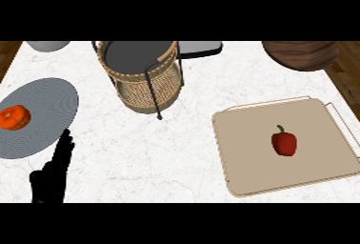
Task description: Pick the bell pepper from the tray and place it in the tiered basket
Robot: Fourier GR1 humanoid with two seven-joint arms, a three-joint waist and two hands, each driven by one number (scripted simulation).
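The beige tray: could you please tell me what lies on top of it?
One red bell pepper with a green stem lies near the middle of the tray. The surface beneath it is hidden.

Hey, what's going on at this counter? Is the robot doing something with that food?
Nothing is being handled at this moment. A red pepper lies untouched on the tray at the right; it is meant to go into the wicker basket at the back. Only the robot's left hand shows, open and resting at the lower left, beside a grey plate with an orange fruit on it. The right hand is out of view.
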